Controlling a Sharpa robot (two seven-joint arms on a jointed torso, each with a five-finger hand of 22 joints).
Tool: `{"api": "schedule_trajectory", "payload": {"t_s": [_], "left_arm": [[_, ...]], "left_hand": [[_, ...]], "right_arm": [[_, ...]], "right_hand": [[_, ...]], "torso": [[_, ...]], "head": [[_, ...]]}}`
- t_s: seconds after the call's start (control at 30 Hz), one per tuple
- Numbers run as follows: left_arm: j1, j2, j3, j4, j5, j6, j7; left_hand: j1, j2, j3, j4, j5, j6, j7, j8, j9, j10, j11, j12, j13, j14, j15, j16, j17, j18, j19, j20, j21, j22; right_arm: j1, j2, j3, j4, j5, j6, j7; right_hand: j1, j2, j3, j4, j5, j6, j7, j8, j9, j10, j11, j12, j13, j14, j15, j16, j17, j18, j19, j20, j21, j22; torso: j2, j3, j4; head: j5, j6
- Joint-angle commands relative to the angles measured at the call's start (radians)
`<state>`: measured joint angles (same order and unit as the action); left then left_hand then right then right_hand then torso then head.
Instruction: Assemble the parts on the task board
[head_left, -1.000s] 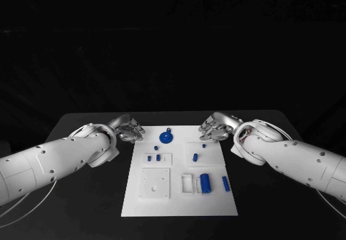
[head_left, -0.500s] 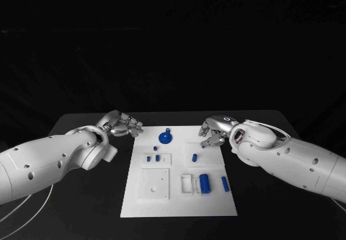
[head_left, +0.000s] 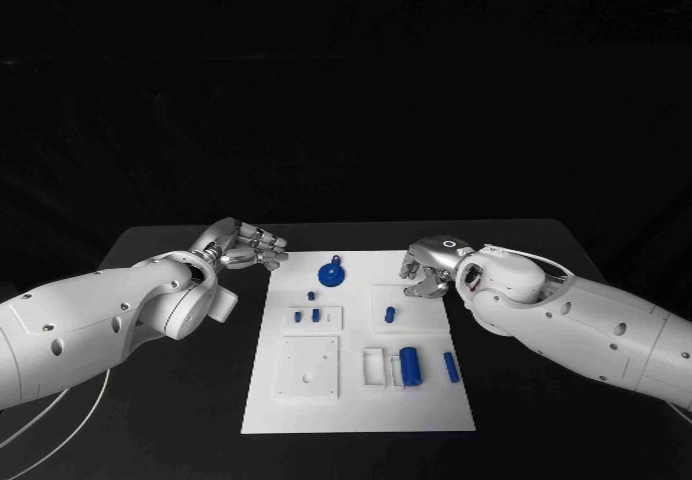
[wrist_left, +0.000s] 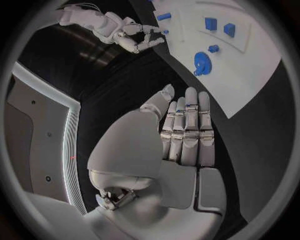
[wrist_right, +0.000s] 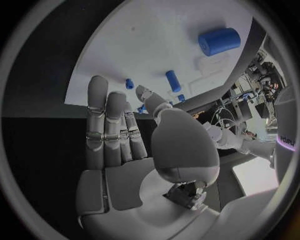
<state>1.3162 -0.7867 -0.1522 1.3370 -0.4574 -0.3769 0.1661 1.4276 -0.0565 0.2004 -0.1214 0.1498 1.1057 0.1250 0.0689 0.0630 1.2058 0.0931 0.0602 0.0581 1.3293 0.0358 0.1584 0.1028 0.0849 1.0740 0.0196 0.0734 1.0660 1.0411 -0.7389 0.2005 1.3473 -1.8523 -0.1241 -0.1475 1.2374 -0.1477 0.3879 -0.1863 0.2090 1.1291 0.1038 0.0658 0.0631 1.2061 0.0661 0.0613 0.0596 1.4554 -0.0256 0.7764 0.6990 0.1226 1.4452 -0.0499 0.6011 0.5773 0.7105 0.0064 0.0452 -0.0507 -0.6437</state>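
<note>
The white rectangular task board (head_left: 361, 345) lies in the middle of the black table (head_left: 173, 400), with bare table along both its long edges. Small blue parts rest on it: a round blue disc with a tab (head_left: 332, 273) near the far edge, two short blue pegs (head_left: 307, 315) on a small rectangular plate, and a larger blue cylinder (head_left: 411, 366) beside a slim blue bar (head_left: 450, 366) toward the near right corner. The silver left hand (head_left: 248, 248) hovers off the board's far left corner, fingers straight, grasping nothing. The silver right hand (head_left: 428, 270) hangs over the far right edge, empty, fingers curled.
</note>
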Motion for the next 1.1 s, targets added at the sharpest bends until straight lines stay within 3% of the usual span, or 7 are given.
{"api": "schedule_trajectory", "payload": {"t_s": [0.03,0.27,0.6,0.87,1.1], "left_arm": [[0.002,-0.001,0.001,0.007,0.038,-0.009,0.027],[0.002,-0.001,0.001,0.011,0.041,-0.011,0.025],[0.002,-0.001,0.001,0.012,0.046,-0.011,0.024],[0.002,-0.001,0.001,0.011,0.047,-0.006,0.02],[0.003,-0.001,0.001,0.01,0.047,-0.002,0.015]], "left_hand": [[0.001,0.006,-0.006,0.0,-0.003,-0.006,0.003,-0.005,0.001,-0.005,0.001,0.0,-0.001,0.004,0.002,-0.004,0.002,-0.014,0.006,-0.003,-0.004,0.001],[0.002,0.009,-0.004,0.0,-0.002,-0.006,0.003,-0.005,0.001,-0.005,0.001,0.001,0.0,0.004,0.002,-0.006,0.002,-0.014,0.006,-0.003,-0.004,0.003],[0.003,0.011,-0.003,-0.002,0.001,-0.006,0.003,-0.005,0.001,-0.005,0.0,0.0,-0.001,0.004,0.002,-0.008,0.005,-0.013,0.005,-0.003,-0.003,0.01],[0.003,0.012,-0.003,-0.002,0.0,-0.006,0.003,-0.005,0.001,-0.005,0.001,0.0,-0.001,0.004,0.002,-0.008,0.005,-0.013,0.005,-0.003,-0.003,0.011],[0.001,0.012,-0.003,-0.001,-0.001,-0.006,0.003,-0.005,0.001,-0.006,0.001,0.0,-0.001,0.004,0.003,-0.009,0.006,-0.012,0.005,-0.002,-0.004,0.013]], "right_arm": [[-0.002,0.005,-0.006,-0.008,-0.039,0.036,-0.015],[-0.008,0.012,-0.018,-0.02,-0.04,0.041,-0.012],[-0.02,0.029,-0.024,-0.035,-0.035,0.035,-0.002],[-0.023,0.036,-0.026,-0.039,-0.026,0.031,0.002],[-0.025,0.04,-0.028,-0.04,-0.025,0.029,0.002]], "right_hand": [[0.001,-0.009,0.037,-0.003,-0.015,0.009,0.002,-0.004,0.0,0.009,0.0,-0.003,0.0,-0.006,-0.002,0.008,-0.002,0.019,-0.007,0.0,-0.002,0.012],[-0.006,-0.014,0.121,-0.008,-0.041,0.017,0.002,-0.004,0.0,0.017,-0.002,-0.003,0.0,-0.009,-0.003,0.017,-0.003,0.018,-0.01,-0.001,-0.003,0.048],[-0.008,-0.007,0.21,-0.007,-0.076,0.026,0.002,-0.004,0.0,0.026,-0.004,-0.004,0.0,-0.01,-0.003,0.026,-0.004,0.019,-0.012,-0.002,-0.004,0.092],[-0.01,-0.006,0.226,0.001,-0.086,0.029,0.001,-0.003,0.0,0.03,-0.005,-0.003,0.0,-0.01,-0.004,0.03,-0.005,0.019,-0.012,-0.003,-0.01,0.118],[-0.001,0.009,0.249,0.001,-0.104,0.058,-0.005,-0.002,0.002,0.061,-0.015,-0.003,0.0,-0.011,-0.01,0.036,-0.005,0.016,-0.008,-0.007,-0.011,0.151]], "torso": [[0.0,0.0003,0.0],[0.0,0.0003,0.0],[0.0,0.0,0.0008],[0.0,-0.0005,0.0],[0.0,-0.0003,0.0]], "head": [[0.0,-0.002],[0.001,-0.003],[0.003,-0.003],[0.005,-0.005],[0.005,-0.005]]}}
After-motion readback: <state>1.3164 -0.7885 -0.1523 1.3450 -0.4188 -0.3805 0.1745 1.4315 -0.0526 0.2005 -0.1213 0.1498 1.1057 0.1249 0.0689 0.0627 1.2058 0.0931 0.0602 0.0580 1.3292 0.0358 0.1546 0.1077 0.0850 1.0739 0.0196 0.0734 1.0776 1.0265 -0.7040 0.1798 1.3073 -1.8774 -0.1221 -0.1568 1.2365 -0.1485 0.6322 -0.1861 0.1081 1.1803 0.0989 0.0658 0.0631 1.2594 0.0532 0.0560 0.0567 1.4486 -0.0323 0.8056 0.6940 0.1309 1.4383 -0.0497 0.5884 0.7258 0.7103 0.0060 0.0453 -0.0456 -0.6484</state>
